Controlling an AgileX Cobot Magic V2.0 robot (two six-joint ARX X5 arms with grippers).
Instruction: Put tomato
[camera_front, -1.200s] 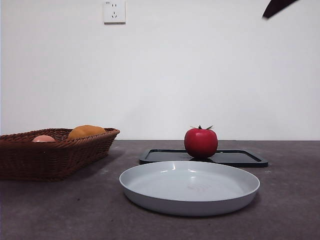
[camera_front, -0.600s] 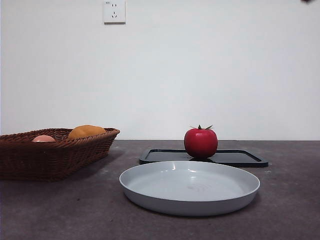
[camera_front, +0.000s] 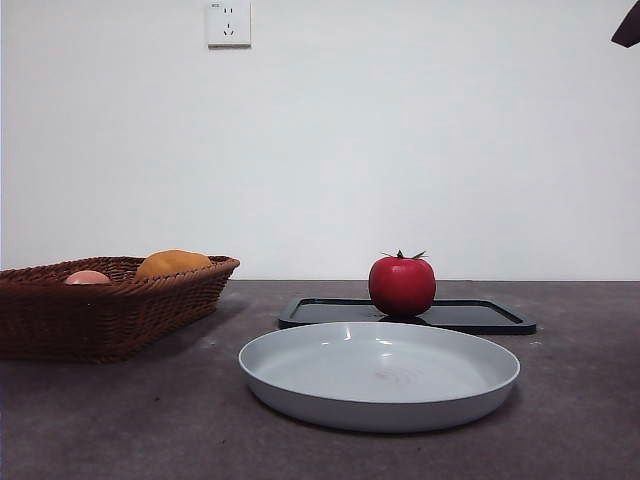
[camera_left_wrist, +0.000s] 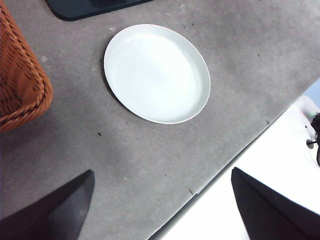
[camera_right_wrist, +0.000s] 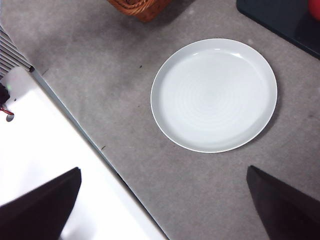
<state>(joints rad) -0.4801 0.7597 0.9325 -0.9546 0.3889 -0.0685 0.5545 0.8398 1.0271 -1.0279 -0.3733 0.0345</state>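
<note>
Tomato (camera_front: 402, 286) is sitting upright on the black tray (camera_front: 470, 316), stem up, at about the tray's middle in the front view. Tray is lying flat on the table (camera_front: 120, 420), directly behind the grey plate (camera_front: 380, 375); from the plate, the tomato is sitting at about 12 o'clock. Wicker basket (camera_front: 110, 305) is standing at roughly 9 o'clock from the plate, well apart, holding an orange-yellow fruit (camera_front: 173, 263) and a pale pinkish fruit (camera_front: 87, 277). Left gripper (camera_left_wrist: 160, 210) is hovering high over the table edge, jaws spread wide, holding nothing. Right gripper (camera_right_wrist: 162, 210) is hovering likewise, jaws wide apart, nothing between them. Only a dark arm tip (camera_front: 628, 28) is showing at the front view's top right corner.
</note>
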